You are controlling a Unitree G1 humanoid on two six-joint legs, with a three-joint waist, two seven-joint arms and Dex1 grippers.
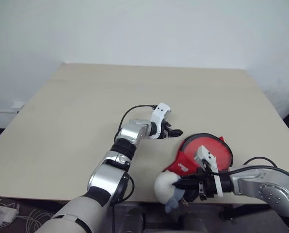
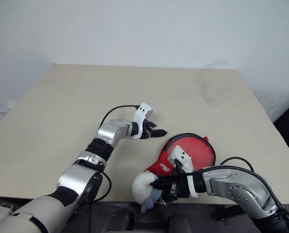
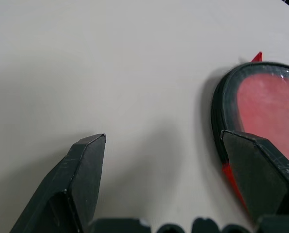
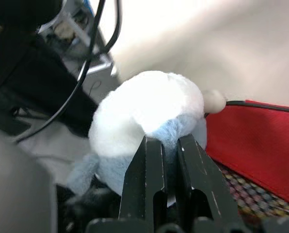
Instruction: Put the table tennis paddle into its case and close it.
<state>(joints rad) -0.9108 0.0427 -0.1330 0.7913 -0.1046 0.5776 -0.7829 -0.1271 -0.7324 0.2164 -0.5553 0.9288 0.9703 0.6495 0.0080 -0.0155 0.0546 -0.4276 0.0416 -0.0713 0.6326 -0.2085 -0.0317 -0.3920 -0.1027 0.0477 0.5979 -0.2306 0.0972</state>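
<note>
The right claw (image 2: 160,187) is clamped on a white and pale blue plush toy (image 2: 145,188) and holds it at the near edge of the counter (image 2: 135,97), just past the rim. In the right wrist view the two black fingers (image 4: 149,179) stand close together with a fold of the blue fabric pinched between them, and the toy's round white body swells above the tips. A small white-grey ball (image 4: 214,101) sits against the toy, touching the edge of the case.

The case (image 2: 190,153) lies flat on the counter near the right near corner, just beyond the right claw. Its round red part with black piping faces up, and its narrow red end points toward the near edge, partly covered by the right wrist. It looks closed, though the arm hides part of the seam, so I cannot be sure. The paddle itself cannot be made out; it may be inside the case.

The left claw (image 2: 154,131) hovers above the counter just to the left of the case, a little farther out, its fingers spread wide apart and holding nothing. In the left wrist view one finger (image 3: 81,179) stands over bare counter and the other overlaps the black rim of the case.
</note>
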